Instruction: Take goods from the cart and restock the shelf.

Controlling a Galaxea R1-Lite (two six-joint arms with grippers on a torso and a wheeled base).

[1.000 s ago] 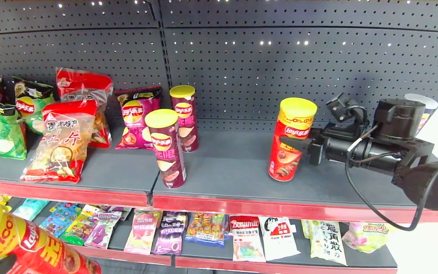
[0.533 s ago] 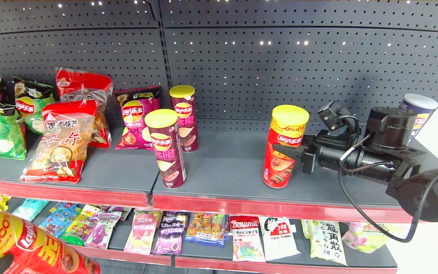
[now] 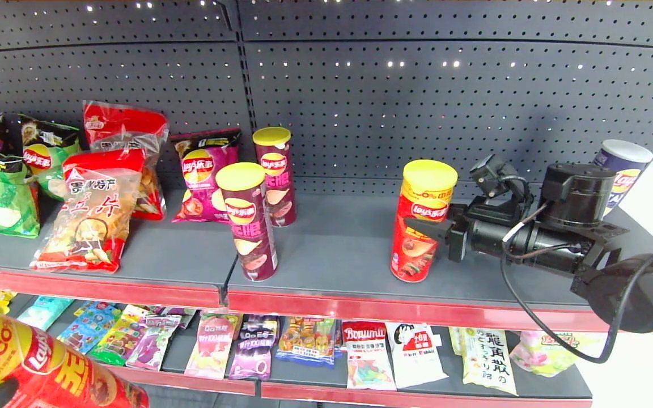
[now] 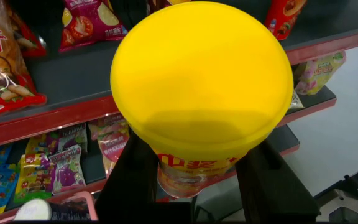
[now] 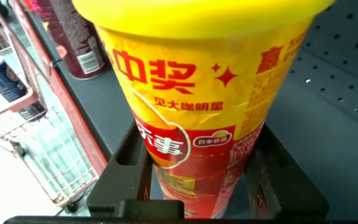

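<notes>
Change over 1.0 s, head view: red can A (image 3: 422, 224) and the right gripper (image 3: 429, 228) carrying it have shifted toward the robot's left and sit lower against the upper shelf (image 3: 338, 249). The purple cup (image 3: 622, 165) behind the right arm is now more exposed. Red can B (image 3: 32, 362) at the lower left corner is almost unmoved.

Red can A: a tall red cylinder with a yellow lid and a yellow printed band below it, leaning slightly. It stands on the right half of the upper shelf, well apart from the 2 maroon cans (image 3: 251, 221). Its base lies at the shelf board; whether it rests there cannot be told.

Right gripper, wrist view (image 5: 199, 171): 2 black fingers (image 5: 129, 158) press against opposite sides of red can A (image 5: 197, 93) at mid-height, spread to the can's width.

Left gripper, wrist view (image 4: 197, 180): its 2 fingers (image 4: 135, 177) clamp red can B (image 4: 201, 74) below the yellow lid, in front of and below the upper shelf's red edge.

Surroundings: snack bags (image 3: 94, 209) on the left of the upper shelf, flat packets (image 3: 315, 340) on the lower shelf, a wire cart (image 5: 23, 130) in the right wrist view.
</notes>
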